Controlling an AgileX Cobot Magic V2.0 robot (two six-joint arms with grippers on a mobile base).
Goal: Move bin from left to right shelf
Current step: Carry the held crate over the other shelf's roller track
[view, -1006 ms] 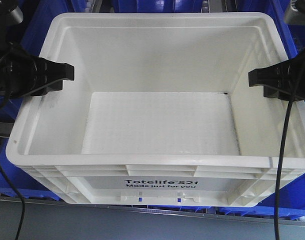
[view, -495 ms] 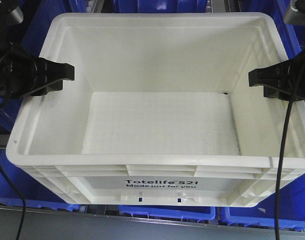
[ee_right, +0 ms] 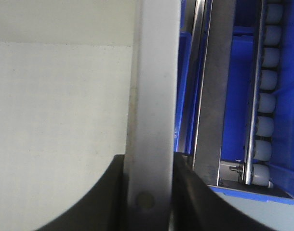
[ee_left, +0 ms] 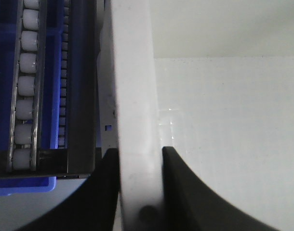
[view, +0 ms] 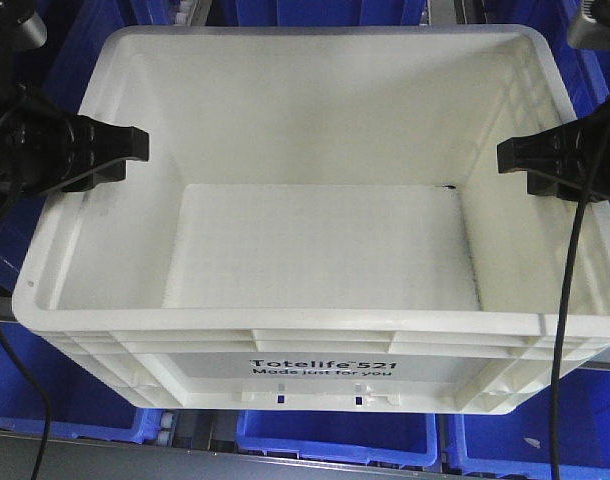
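Observation:
The bin (view: 315,120), a large white empty tote with black "Totelife 521" print on its near side, fills the front view. My left gripper (view: 125,155) is shut on its left rim, one black finger outside and one inside the wall. My right gripper (view: 515,165) is shut on the right rim in the same way. In the left wrist view the white rim (ee_left: 132,96) runs up between the fingers of the left gripper (ee_left: 140,154). In the right wrist view the rim (ee_right: 154,86) is likewise pinched by the right gripper (ee_right: 148,161).
Blue plastic bins (view: 335,435) sit below and behind the tote. Roller tracks (ee_left: 26,86) (ee_right: 265,96) and a metal upright (ee_right: 214,96) run beside it. Black cables (view: 560,350) hang over the tote's right front corner.
The tote and both grippers keep their place in the view. The blue bins and grey edge under the tote have slid down the picture, so more blue shows beneath it.

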